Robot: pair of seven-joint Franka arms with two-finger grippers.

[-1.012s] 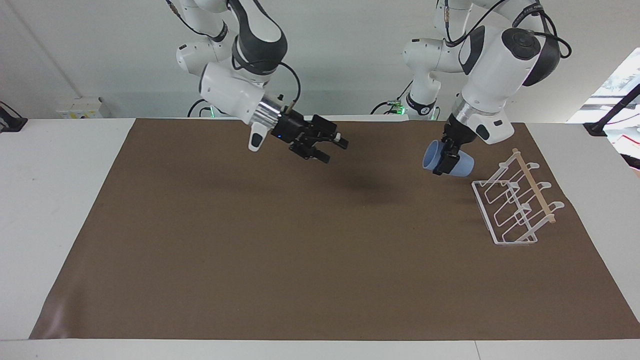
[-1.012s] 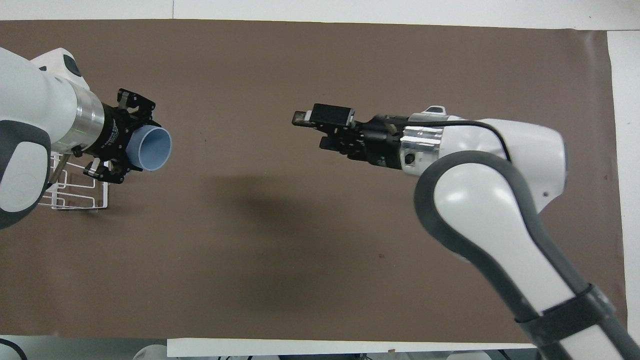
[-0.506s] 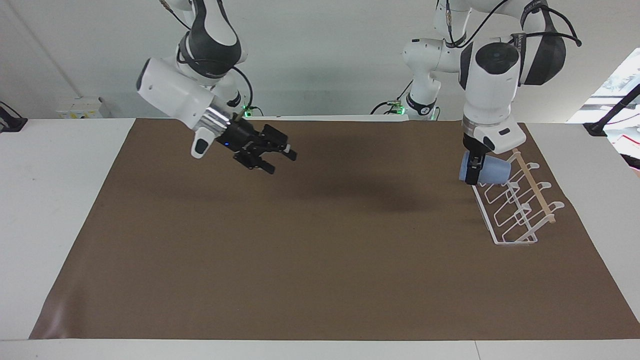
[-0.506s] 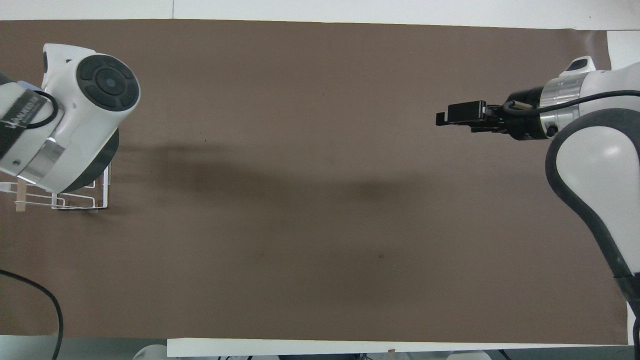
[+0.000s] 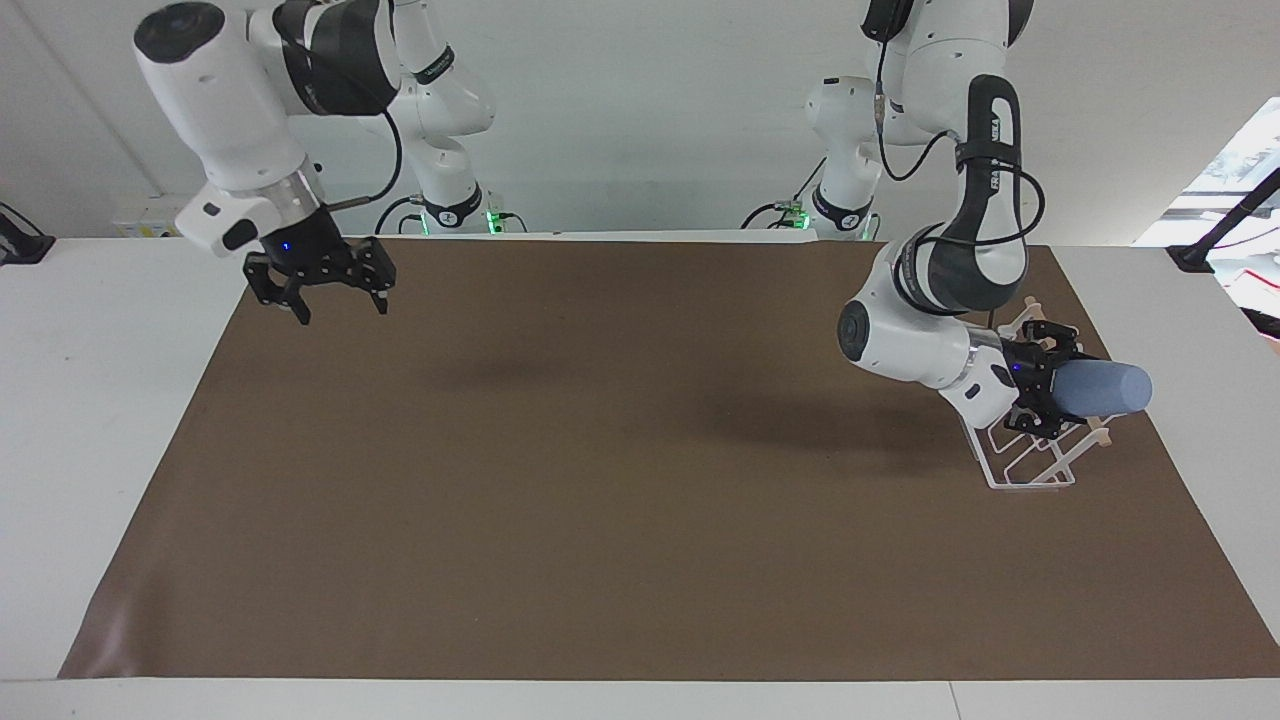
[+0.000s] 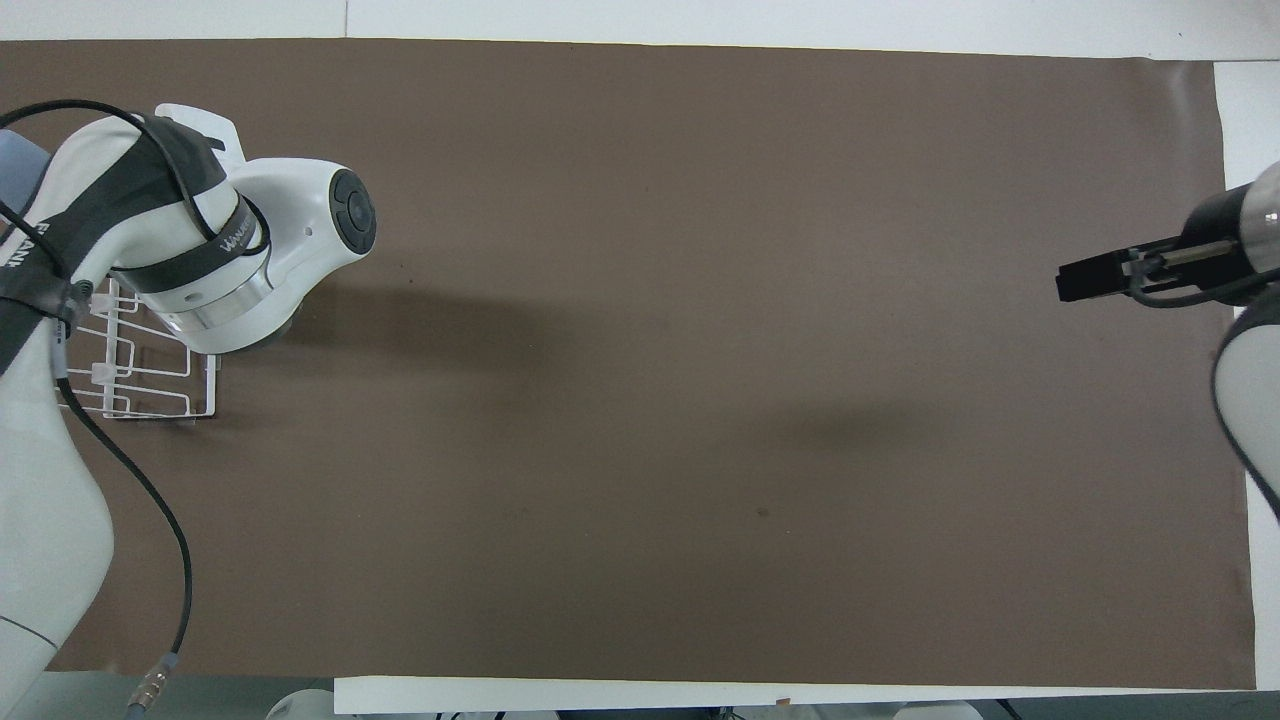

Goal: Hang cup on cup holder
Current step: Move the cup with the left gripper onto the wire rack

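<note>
My left gripper (image 5: 1046, 388) is shut on the light-blue cup (image 5: 1103, 388), gripping it near its rim. The cup lies on its side in the air over the white wire cup holder (image 5: 1030, 486), with its base pointing toward the left arm's end of the table. I cannot tell whether the cup touches a prong. In the overhead view the left arm hides that gripper; only a sliver of the cup (image 6: 14, 165) and part of the holder (image 6: 140, 376) show. My right gripper (image 5: 320, 290) is open and empty over the mat near the middle of its edge at the right arm's end, also seen overhead (image 6: 1082, 281).
A brown mat (image 5: 600, 480) covers most of the white table (image 5: 100, 400). The holder stands on the mat near the left arm's end. The left arm's elbow and forearm hang low over the mat beside the holder.
The left arm has swung the cup from beside the holder to over it and turned it base-outward. The right arm has drawn back toward its own end of the table, gripper now pointing down.
</note>
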